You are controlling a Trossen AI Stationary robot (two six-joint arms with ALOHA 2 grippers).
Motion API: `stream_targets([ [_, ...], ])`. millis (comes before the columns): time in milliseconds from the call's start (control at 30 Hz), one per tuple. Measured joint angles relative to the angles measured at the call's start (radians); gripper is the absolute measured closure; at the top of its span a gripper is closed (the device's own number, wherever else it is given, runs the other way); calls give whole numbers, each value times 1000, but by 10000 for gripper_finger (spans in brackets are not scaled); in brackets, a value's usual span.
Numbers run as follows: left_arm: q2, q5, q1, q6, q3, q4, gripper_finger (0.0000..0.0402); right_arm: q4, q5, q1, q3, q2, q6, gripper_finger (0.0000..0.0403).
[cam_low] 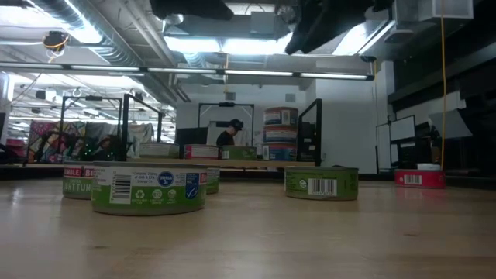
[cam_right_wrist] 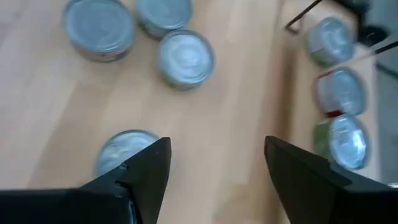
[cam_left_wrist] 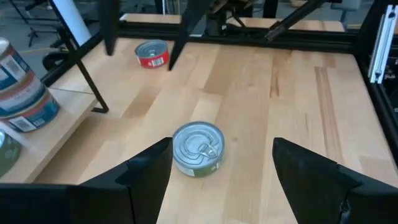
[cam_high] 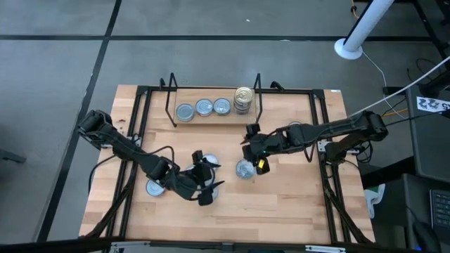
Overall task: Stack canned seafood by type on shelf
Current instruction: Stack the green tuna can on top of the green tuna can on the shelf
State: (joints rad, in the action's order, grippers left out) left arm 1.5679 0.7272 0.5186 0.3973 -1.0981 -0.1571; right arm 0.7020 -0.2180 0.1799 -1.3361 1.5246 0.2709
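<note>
Three tins lie flat on the shelf's (cam_high: 214, 116) wooden base, and a stack of tins (cam_high: 243, 100) stands at its right end. My left gripper (cam_high: 209, 179) is open near the table's middle. In the left wrist view its fingers (cam_left_wrist: 222, 144) frame a green-labelled tin (cam_left_wrist: 198, 148) farther ahead, lid up on the table. My right gripper (cam_high: 248, 149) hovers open above that tin (cam_high: 244, 169). In the right wrist view (cam_right_wrist: 216, 143) the tin (cam_right_wrist: 127, 152) shows beside one finger. More tins (cam_high: 155, 187) (cam_high: 209, 163) rest on the table by the left arm.
A red-labelled tin (cam_left_wrist: 152, 53) sits toward the table's right side, under the right arm. Black frame rails (cam_high: 140, 140) run along the table's left, right and far sides. Bare wood lies along the near edge (cam_high: 267, 211). In the low view a person stands far behind the table.
</note>
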Motion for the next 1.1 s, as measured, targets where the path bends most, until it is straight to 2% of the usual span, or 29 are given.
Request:
stream_targets([
  [167,33,-5,-12,-47,0,-4,129,116,58,18,0,0,-40,143],
  [300,72,-12,-46,-115,1,23,129,230,62,34,0,0,-40,143],
  [600,168,-216,-163,-217,1,237,129,394,83,78,2,0,-67,143],
  [767,197,-338,-214,-253,1,292,129,394,136,90,63,0,-65,143],
  [1100,327,-432,-250,-549,1,353,129,204,123,91,262,1,-36,143],
])
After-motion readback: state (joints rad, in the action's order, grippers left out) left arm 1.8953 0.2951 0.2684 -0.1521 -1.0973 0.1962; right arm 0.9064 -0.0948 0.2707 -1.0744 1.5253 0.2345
